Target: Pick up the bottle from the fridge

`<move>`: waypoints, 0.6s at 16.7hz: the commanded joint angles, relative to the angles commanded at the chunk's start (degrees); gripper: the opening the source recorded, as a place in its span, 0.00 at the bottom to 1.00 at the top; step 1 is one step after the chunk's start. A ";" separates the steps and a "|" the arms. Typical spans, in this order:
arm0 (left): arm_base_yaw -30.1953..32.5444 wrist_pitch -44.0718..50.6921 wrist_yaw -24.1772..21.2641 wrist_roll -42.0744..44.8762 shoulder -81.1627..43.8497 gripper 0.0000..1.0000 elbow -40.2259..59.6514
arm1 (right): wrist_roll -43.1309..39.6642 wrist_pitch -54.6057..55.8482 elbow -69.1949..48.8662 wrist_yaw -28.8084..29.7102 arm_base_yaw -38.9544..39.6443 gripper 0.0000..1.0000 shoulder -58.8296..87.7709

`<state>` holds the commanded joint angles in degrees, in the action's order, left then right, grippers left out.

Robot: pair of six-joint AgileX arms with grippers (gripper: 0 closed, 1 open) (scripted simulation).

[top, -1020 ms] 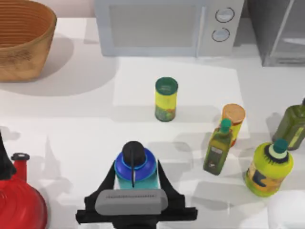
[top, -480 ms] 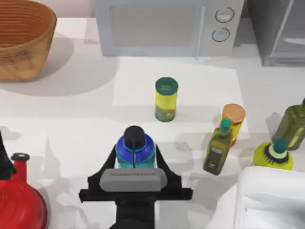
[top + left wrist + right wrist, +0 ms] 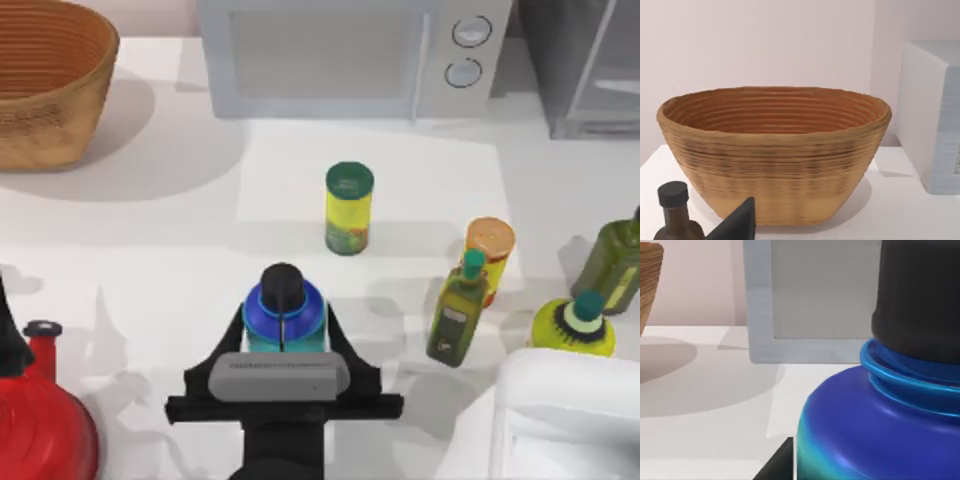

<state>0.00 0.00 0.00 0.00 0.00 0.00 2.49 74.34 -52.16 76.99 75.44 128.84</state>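
From above, my right gripper point(image 3: 285, 335) has a finger on each flank of the bottle point(image 3: 285, 312), clamped on it so the round body cannot roll out. The bottle stands upright at my claw's 12 o'clock, out over the table, with the fridge point(image 3: 590, 70) well apart at 2 o'clock

Left wrist: my left gripper point(image 3: 735, 225) idles facing the basket point(image 3: 775, 150); grip unclear

Right wrist: the bottle's blue shoulder looms close

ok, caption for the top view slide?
Right gripper with jaws shut on the blue bottle over the white table, microwave and fridge behind; left arm parked at the table's left.
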 joint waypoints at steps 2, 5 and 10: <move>0.00 0.00 0.00 0.00 0.00 1.00 0.00 | 0.00 0.00 0.00 0.00 0.00 0.75 0.00; 0.00 0.00 0.00 0.00 0.00 1.00 0.00 | 0.00 0.00 0.00 0.00 0.00 0.98 0.00; 0.00 0.00 0.00 0.00 0.00 1.00 0.00 | 0.00 0.00 0.00 0.00 0.00 1.00 0.00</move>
<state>0.00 0.00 0.00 0.00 0.00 0.00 2.49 74.34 -52.16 76.99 75.44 128.84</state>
